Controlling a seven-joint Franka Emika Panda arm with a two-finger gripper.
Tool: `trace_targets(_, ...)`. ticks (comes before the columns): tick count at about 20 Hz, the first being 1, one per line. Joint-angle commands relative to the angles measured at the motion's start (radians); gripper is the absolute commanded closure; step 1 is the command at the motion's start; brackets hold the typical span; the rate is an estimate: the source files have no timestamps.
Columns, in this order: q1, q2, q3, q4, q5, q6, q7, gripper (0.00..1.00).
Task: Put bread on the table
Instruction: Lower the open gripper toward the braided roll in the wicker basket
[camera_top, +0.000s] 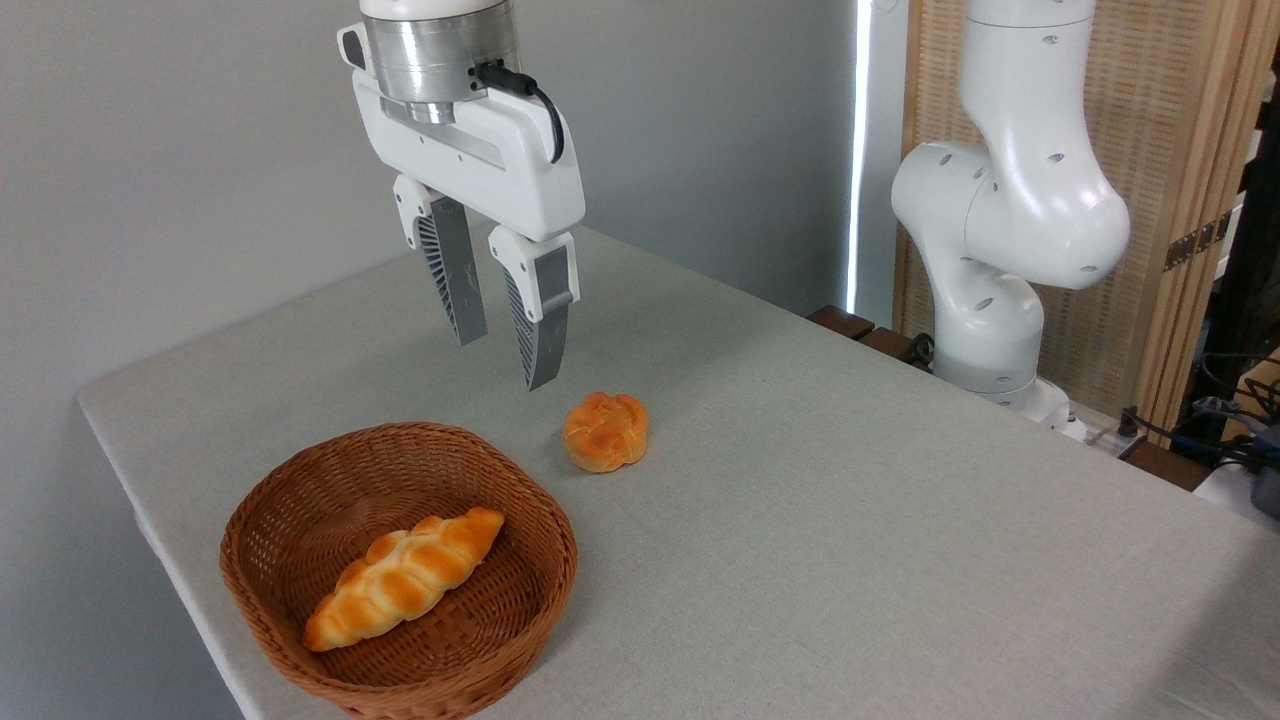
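gripper (505, 358) hangs empty, jaws fully parted, above the table (850, 520). we note the bread (405, 577) lies in the basket (545, 520), below and nearer camera, long axis diagonal; height clearance seems ample, though depth is hard to judge.

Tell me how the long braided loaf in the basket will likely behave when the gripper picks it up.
The bread looks glossy, so the fingers may slip on it. Being long with pointed ends, it would probably tilt unless gripped near its middle. It lies diagonally in the wicker basket, so the open gripper likely needs turning to close across it.
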Motion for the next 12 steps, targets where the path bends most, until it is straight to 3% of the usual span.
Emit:
trace_targets(1, 0.003, 0.001, -0.003, -0.009, -0.056, 0.026, 0.011, 0.0)
trace_targets(8, 0.004, -0.013, 0.005, -0.049, -0.088, 0.114, 0.007, 0.0)
trace_targets(12, 0.01, -0.053, 0.005, -0.133, -0.091, 0.194, -0.013, 0.0)
